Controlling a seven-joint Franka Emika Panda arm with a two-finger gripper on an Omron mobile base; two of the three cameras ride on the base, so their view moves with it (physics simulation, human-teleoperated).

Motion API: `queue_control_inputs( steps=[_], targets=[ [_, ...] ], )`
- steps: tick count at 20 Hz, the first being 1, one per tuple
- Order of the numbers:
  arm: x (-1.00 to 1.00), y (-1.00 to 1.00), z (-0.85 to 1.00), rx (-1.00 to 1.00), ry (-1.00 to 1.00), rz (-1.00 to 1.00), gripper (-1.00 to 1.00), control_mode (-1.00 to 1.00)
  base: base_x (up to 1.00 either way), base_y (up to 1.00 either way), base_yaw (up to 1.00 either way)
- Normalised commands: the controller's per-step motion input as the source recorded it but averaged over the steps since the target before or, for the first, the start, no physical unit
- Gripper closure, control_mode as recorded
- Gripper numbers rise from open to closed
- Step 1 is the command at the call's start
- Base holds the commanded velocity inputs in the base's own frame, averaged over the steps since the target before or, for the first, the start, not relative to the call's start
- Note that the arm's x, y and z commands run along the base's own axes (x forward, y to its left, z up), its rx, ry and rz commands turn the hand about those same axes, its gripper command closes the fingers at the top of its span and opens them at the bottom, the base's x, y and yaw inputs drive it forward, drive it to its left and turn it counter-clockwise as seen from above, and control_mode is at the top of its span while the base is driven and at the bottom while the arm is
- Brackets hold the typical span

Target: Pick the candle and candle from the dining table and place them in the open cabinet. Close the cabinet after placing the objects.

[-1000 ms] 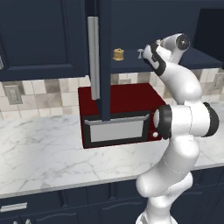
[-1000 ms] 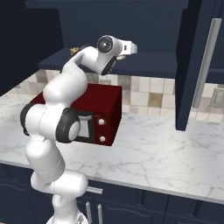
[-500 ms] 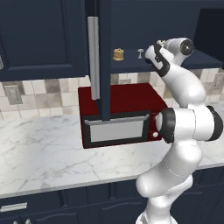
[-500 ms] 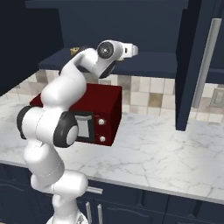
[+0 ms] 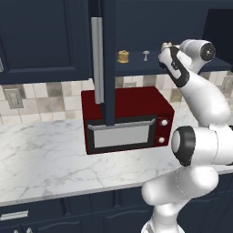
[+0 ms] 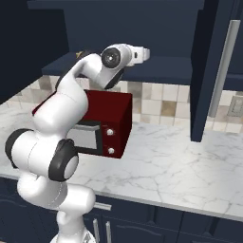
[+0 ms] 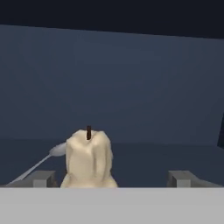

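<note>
1. The gripper (image 7: 111, 178) is seen spread wide inside the open cabinet (image 5: 150, 27); nothing is held between its fingertips (image 7: 43, 178).
2. The cream candle (image 7: 88, 159) is stood upright on the cabinet floor, just ahead of the fingertips and nearer one of them than the other; whether it is touched by that finger cannot be told, as its base is cut off at the frame's bottom edge.
3. A silver spoon (image 7: 39, 162) is laid on the floor beside the candle, its bowl partly hidden behind the wax.
4. Clear shelf floor and a bare back wall are shown beyond the candle, with free room on the side away from the spoon.
5. In the left base view, the golden candle (image 5: 123, 56) is set on the same shelf, well off to the gripper's side, with a small silver item (image 5: 145, 55) between them that is too small to make out.
6. The cabinet door (image 5: 108, 61) is left swung out, its edge and bar handle (image 5: 97, 59) hanging over the red microwave (image 5: 127, 119).
7. In the right base view, the gripper's tips are lost against the dark cabinet interior.
</note>
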Motion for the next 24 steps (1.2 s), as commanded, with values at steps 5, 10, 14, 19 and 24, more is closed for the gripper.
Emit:
queue_control_inputs(
  steps=[5, 10, 14, 19, 24],
  targets=[
    [-0.67, 0.01, 0.0, 0.0, 0.08, 0.0, -1.0, -1.0, 0.0, 0.0, 0.0],
    [-0.74, 0.14, 0.0, 0.0, 0.16, -0.02, -1.0, -1.0, 0.0, 0.0, 0.0],
    [-0.82, 0.16, 0.0, 0.0, 0.16, -0.06, -1.0, -1.0, 0.0, 0.0, 0.0],
    [-0.99, 0.05, -0.15, 0.02, 0.01, -0.05, -1.0, -1.0, 0.0, 0.0, 0.0],
    [-0.98, 0.03, -0.32, 0.04, 0.0, -0.04, -1.0, -1.0, 0.0, 0.0, 0.0]
  ],
)
